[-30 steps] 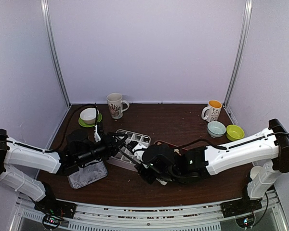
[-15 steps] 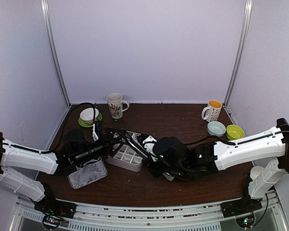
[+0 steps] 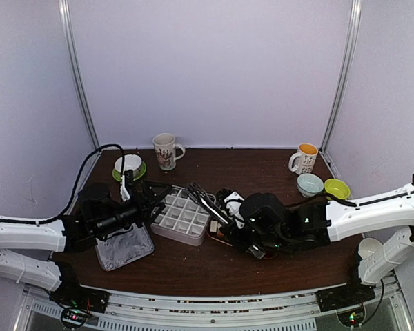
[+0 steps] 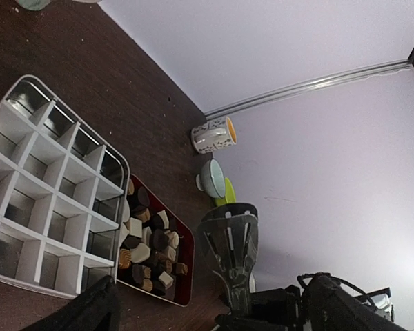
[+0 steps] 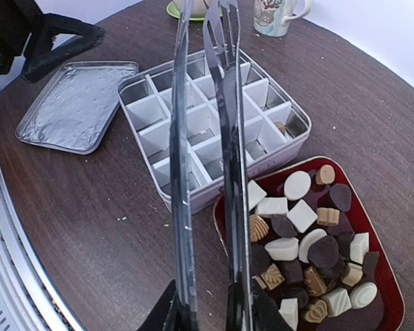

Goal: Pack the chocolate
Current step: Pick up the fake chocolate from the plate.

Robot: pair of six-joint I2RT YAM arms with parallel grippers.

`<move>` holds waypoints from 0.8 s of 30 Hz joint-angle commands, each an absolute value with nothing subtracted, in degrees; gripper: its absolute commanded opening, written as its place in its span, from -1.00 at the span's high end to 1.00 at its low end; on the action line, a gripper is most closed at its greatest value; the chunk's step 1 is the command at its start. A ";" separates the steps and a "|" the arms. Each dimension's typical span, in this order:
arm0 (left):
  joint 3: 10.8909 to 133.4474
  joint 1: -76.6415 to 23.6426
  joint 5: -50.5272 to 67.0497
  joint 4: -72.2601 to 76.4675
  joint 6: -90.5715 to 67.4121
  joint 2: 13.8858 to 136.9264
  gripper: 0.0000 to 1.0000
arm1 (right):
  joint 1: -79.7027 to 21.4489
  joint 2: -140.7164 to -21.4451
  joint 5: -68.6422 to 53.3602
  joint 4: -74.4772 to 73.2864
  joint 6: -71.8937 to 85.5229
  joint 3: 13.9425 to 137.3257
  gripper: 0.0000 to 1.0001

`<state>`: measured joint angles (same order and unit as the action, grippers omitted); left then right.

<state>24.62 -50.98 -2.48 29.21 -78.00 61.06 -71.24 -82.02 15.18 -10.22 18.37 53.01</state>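
The chocolate [image 5: 310, 252], several white, tan and dark pieces, lies heaped in a red tray [image 5: 383, 276] right of the white compartment tin [image 5: 214, 117]. In the left wrist view the chocolate [image 4: 148, 241] fills the same tray beside the tin [image 4: 48, 200]. From above, the right arm hides most of the tray. My right gripper [image 5: 214, 314] is shut on long metal tongs [image 5: 183, 172], whose tips reach over the tin [image 3: 183, 219]. My left gripper [image 3: 148, 196] stands wide open at the tin's left edge, its dark fingers [image 4: 83, 314] holding nothing.
The tin's lid [image 3: 124, 247] lies flat on the table at near left. A white bowl on a green saucer [image 3: 127, 165] and a patterned mug [image 3: 165, 150] stand at the back left. A second mug [image 3: 303, 158], a pale blue bowl [image 3: 309, 184] and a green bowl [image 3: 336, 189] stand at the back right.
My left gripper has opened wide and drawn back to the left, off the tin. The right arm has shifted right and lifted, carrying the tongs.
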 commanded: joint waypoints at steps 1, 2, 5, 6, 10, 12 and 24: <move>25.14 -48.87 -4.80 20.26 -70.10 54.01 -0.96 | -68.40 -75.00 11.69 -16.04 21.53 49.81 0.42; 25.52 -48.08 -4.40 18.06 -68.40 52.56 -0.96 | -67.45 -73.47 10.50 -17.83 21.99 49.05 0.42; 27.49 -45.68 -2.77 10.73 -63.68 49.39 -0.96 | -65.36 -69.48 7.39 -23.66 23.45 46.88 0.40; 28.41 -44.99 -2.26 8.30 -62.07 48.80 -0.96 | -64.72 -68.08 5.71 -25.30 23.59 46.49 0.39; 32.53 -43.13 -0.42 -0.23 -56.58 48.33 -0.95 | -63.58 -65.14 2.49 -33.98 25.12 46.27 0.38; 34.08 -42.45 0.20 -3.59 -54.48 48.52 -0.96 | -63.44 -63.92 2.09 -37.91 26.36 46.58 0.37; 37.89 -40.97 0.43 -9.68 -48.53 48.69 -0.96 | -63.24 -58.50 -1.25 -53.58 30.76 48.04 0.36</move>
